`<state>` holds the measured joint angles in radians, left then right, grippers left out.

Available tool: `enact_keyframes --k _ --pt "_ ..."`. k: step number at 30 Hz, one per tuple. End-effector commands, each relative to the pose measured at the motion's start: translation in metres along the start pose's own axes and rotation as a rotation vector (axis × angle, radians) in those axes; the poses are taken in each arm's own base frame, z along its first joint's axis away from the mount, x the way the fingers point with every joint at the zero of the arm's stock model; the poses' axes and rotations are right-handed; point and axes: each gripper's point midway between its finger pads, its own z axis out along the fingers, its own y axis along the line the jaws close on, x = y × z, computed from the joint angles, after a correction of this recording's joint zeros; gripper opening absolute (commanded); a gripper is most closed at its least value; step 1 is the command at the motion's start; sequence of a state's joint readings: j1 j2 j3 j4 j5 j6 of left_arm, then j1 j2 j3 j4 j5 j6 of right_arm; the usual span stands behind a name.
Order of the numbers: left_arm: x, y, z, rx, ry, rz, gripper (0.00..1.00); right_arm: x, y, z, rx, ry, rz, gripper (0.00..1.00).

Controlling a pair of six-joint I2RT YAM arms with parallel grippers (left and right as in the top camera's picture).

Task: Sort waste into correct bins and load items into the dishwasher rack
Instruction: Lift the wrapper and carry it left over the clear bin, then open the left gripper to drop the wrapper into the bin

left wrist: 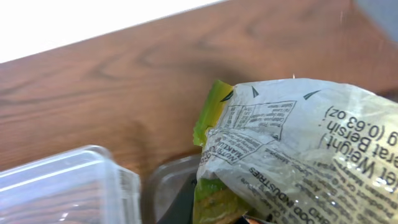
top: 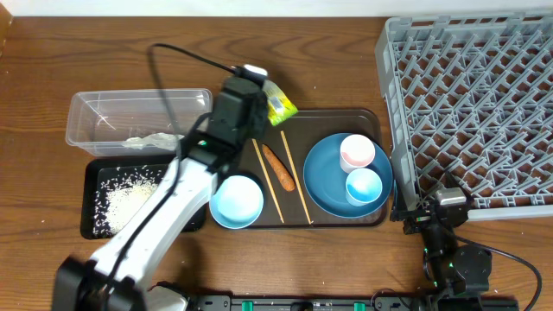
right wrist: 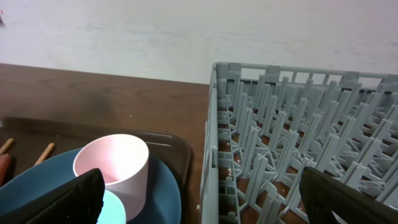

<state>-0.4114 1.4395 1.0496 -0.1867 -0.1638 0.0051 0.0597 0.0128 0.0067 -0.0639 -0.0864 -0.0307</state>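
As the left fingers [top: 261, 93] clamp the yellow-green wrapper [top: 282, 106], right fingers [right wrist: 68, 198] wide, it likely needs carrying to the clear tub [top: 79, 108].

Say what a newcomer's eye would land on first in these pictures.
The left gripper, closed on the yellow-green wrapper at the brown tray's far left corner; the crinkled wrapper fills the left wrist view. Next, the big grey rack at far right, and the blue plate on the tray carrying a pink cup and a light blue cup.
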Motion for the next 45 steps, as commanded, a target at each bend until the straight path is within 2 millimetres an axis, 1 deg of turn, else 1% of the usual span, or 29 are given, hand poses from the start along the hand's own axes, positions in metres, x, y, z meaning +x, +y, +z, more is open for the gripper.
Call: enact_keyframes --k 1,4,8,10,13,18,22,23,24,25,27,30,33,37,41,45 --pt "-0.013 0.033 -0.016 -0.063 -0.041 -0.134 0.06 0.001 0.002 0.0 -0.007 0.002 -0.009 0.99" --pt "-0.009 0.067 -0.021 -0.127 -0.029 -0.231 0.07 0.001 0.002 0.0 -0.007 0.002 -0.009 0.99" --pt "0.014 0.115 -0.018 -0.23 0.039 -0.351 0.07 0.001 0.002 0.0 -0.007 0.002 -0.009 0.99" --pt "0.026 0.135 -0.014 -0.275 0.07 -0.401 0.07 0.001 0.002 0.0 -0.007 0.002 -0.009 0.99" --pt "0.045 0.158 -0.003 -0.326 0.118 -0.443 0.08 0.001 0.002 0.0 -0.007 0.002 -0.009 0.99" --pt "0.075 0.189 0.018 -0.391 0.189 -0.493 0.08 0.001 0.002 0.0 -0.007 0.002 -0.009 0.99" --pt "0.088 0.211 0.028 -0.431 0.201 -0.528 0.08 0.001 0.002 0.0 -0.007 0.002 -0.009 0.99" --pt "0.089 0.216 0.028 -0.44 0.197 -0.536 0.12 0.001 0.002 0.0 -0.007 0.002 -0.009 0.99" --pt "0.09 0.22 0.029 -0.446 0.194 -0.542 0.17 0.001 0.002 0.0 -0.008 0.002 -0.009 0.99" --pt "0.09 0.223 0.029 -0.45 0.191 -0.546 0.25 0.001 0.002 0.0 -0.007 0.002 -0.009 0.99" --pt "0.089 0.226 0.03 -0.455 0.179 -0.55 0.31 0.001 0.002 0.0 -0.007 0.002 -0.009 0.99" --pt "0.086 0.227 0.03 -0.455 0.165 -0.55 0.49 0.001 0.002 0.0 -0.007 0.002 -0.009 0.99" --pt "0.085 0.227 0.03 -0.456 0.16 -0.55 0.61 0.001 0.002 0.0 -0.007 0.002 -0.009 0.99" --pt "0.083 0.228 0.03 -0.455 0.153 -0.546 0.69 0.001 0.002 0.0 -0.007 0.002 -0.009 0.99" --pt "0.08 0.228 0.029 -0.455 0.144 -0.546 0.71 0.001 0.002 0.0 -0.008 0.002 -0.009 0.99" --pt "0.069 0.226 0.02 -0.445 0.115 -0.546 0.71 0.001 0.002 0.0 -0.007 0.002 -0.009 0.99"
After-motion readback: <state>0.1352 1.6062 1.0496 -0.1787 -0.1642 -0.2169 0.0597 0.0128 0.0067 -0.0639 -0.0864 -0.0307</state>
